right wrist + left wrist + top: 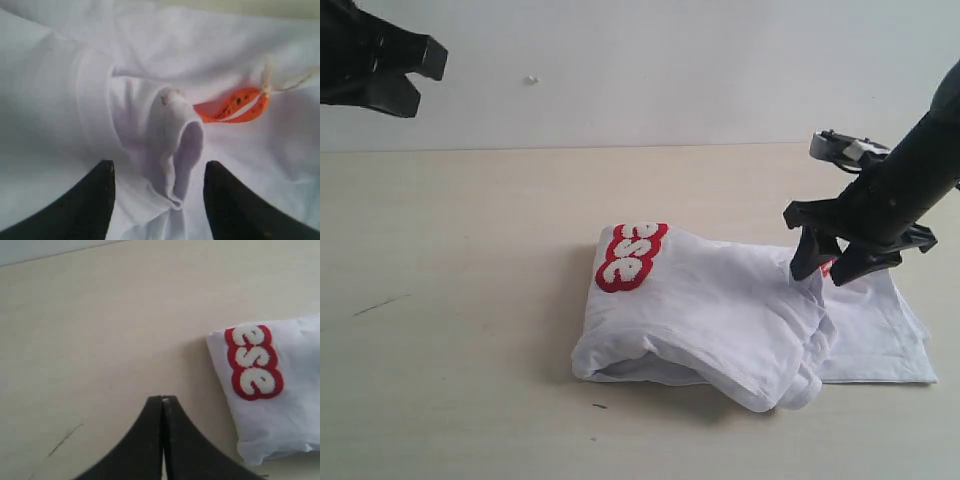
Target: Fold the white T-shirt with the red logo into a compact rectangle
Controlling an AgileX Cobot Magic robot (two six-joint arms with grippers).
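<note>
The white T-shirt [720,310] lies folded in a loose bundle on the table, its right part spread flat. The red logo [630,256] shows on the bundle's far left corner, with only the letters "ese" visible. My right gripper [828,268] stands open just over the shirt's right side. In the right wrist view a raised ridge of white cloth [177,150] stands between its parted fingers [102,187], beside the orange neck tag [232,106]. My left gripper [163,399] is shut and empty, lifted high at the far left [415,75], away from the shirt [280,405] and logo [253,362].
The shirt rests on a pale wooden table [470,250] with a white wall behind. A faint dark scratch [380,304] marks the table to the left.
</note>
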